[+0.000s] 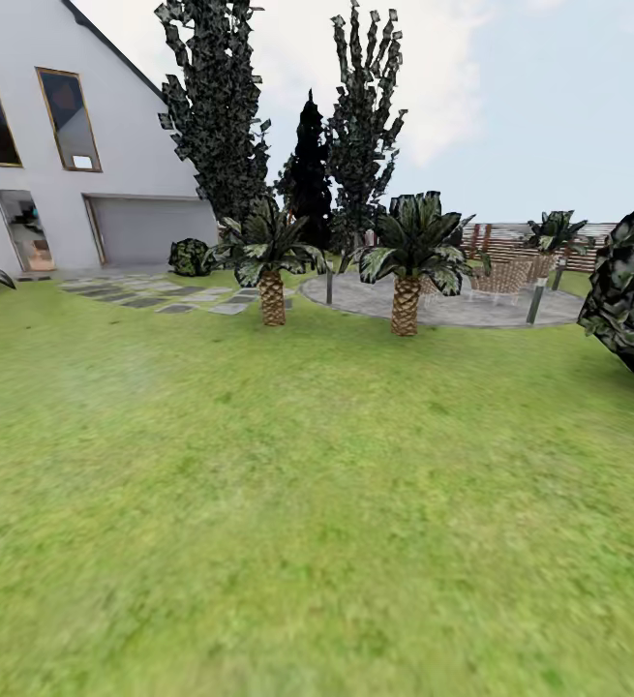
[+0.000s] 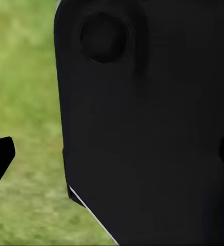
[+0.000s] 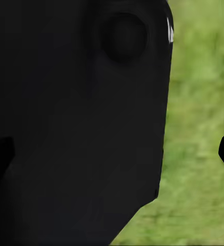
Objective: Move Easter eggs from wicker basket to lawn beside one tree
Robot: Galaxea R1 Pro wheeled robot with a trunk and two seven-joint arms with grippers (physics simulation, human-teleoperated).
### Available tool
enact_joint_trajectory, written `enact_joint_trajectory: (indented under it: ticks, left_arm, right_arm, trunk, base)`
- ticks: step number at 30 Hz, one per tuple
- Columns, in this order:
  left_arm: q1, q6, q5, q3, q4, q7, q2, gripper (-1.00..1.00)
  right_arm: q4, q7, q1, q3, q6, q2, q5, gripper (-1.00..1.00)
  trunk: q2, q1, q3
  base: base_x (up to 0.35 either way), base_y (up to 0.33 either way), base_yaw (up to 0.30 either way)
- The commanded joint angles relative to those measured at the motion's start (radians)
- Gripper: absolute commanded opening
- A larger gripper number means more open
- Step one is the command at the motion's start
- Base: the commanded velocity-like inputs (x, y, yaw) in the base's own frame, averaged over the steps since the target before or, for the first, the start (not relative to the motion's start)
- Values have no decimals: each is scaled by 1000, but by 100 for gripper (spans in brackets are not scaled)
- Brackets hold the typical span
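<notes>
Ahead: lawn (image 1: 287, 503), white house (image 1: 55, 145), palms (image 1: 270, 257); hands' spread indiscernible; no writing.

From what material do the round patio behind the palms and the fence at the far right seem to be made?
The round patio looks like grey stone or concrete: flat, matte, speckled, though the render leaves it open. The fence seems to be wood: brown horizontal slats with gaps, unpolished.
</notes>
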Motion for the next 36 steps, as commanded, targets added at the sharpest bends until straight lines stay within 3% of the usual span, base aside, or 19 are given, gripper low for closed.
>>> enact_joint_trajectory:
  ticks: [1, 6, 13, 36]
  left_arm:
    - [6, -3, 6, 3, -4, -1, -6, 100]
    - [12, -2, 8, 3, -16, -2, -22, 100]
    - [15, -2, 8, 3, -21, -2, -22, 100]
    - [15, -5, 8, 3, -21, -2, -20, 100]
  right_arm:
    - [1, -3, -6, 3, 1, -6, 3, 100]
    - [-2, -3, -28, -1, -10, -5, 2, 100]
    - [-3, -3, -67, 5, -49, -18, 4, 100]
    - [-3, -3, -68, 6, -135, -33, 4, 100]
  trunk:
    - [0, 0, 0]
    - [0, 0, 0]
    - [0, 0, 0]
    - [0, 0, 0]
  base:
    - [0, 0, 0]
    - [0, 0, 0]
    - [0, 0, 0]
    - [0, 0, 0]
